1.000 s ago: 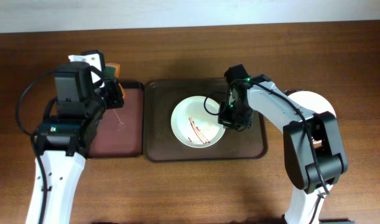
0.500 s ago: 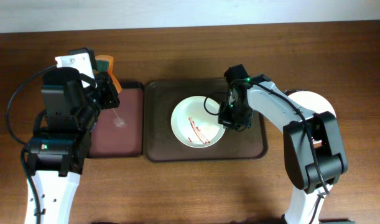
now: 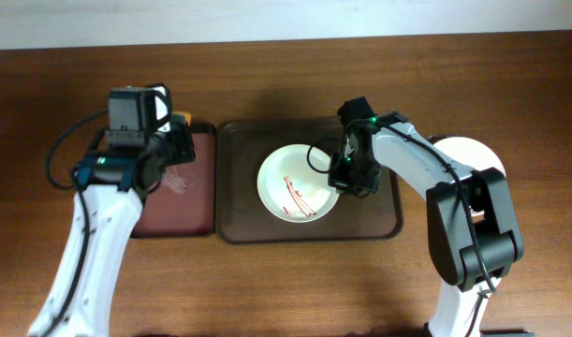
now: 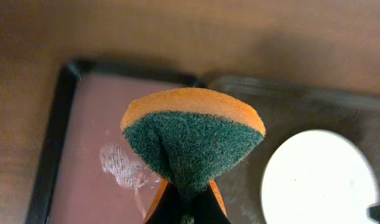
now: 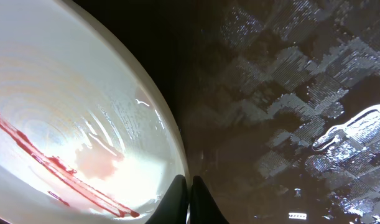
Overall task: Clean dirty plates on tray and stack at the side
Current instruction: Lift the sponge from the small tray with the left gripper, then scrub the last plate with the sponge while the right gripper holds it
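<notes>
Wood everywhere under me: a dark brown table (image 3: pixel 286 290), grain running left to right, and it fills almost the whole overhead view. Along the far edge there's a pale strip (image 3: pixel 286 19), plain and whitish; wall or floor, I can't tell. Light's coming from above, soft, with short blurred shadows on the wood. From my left wrist, the tabletop (image 4: pixel 177 31) is a warm brown blur.

Wooden table (image 3: pixel 286 84): dark tray (image 3: pixel 243 220) centre, reddish tray (image 3: pixel 192 211) just beside on left, white plate (image 3: pixel 468 152) at right.
</notes>
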